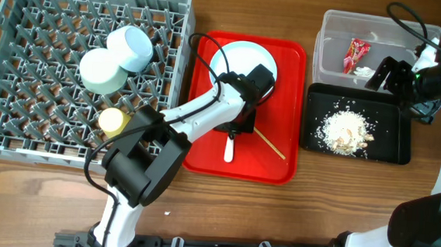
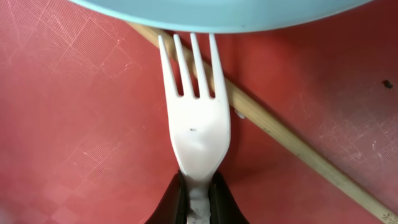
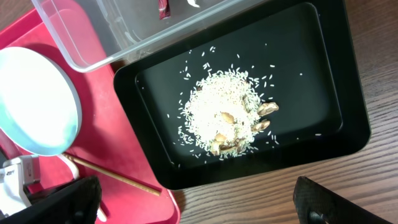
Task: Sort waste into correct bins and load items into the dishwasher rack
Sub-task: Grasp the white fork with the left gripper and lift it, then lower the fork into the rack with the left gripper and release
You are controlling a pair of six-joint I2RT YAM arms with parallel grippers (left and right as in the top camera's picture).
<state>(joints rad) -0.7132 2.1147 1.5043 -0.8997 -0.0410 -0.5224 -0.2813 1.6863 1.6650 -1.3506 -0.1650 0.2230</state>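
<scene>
Left pincer (image 2: pixel 198 198) pinches the handle of the white fork (image 2: pixel 198 124) on the red serving tray (image 2: pixel 74 124) (handle end hidden behind the fingers). Right pincer (image 3: pixel 198 208) spread wide, near the black tray (image 3: pixel 323 74). Chopstick (image 2: pixel 292 146) partly under the fork.

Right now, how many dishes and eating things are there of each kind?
Pale blue bowls: 2
Pale blue plate: 1
Yellow-green cup: 1
White fork: 1
Wooden chopstick: 1
Total: 6

Bright even light, soft shadows, glare on plate (image 3: pixel 34 102)
</scene>
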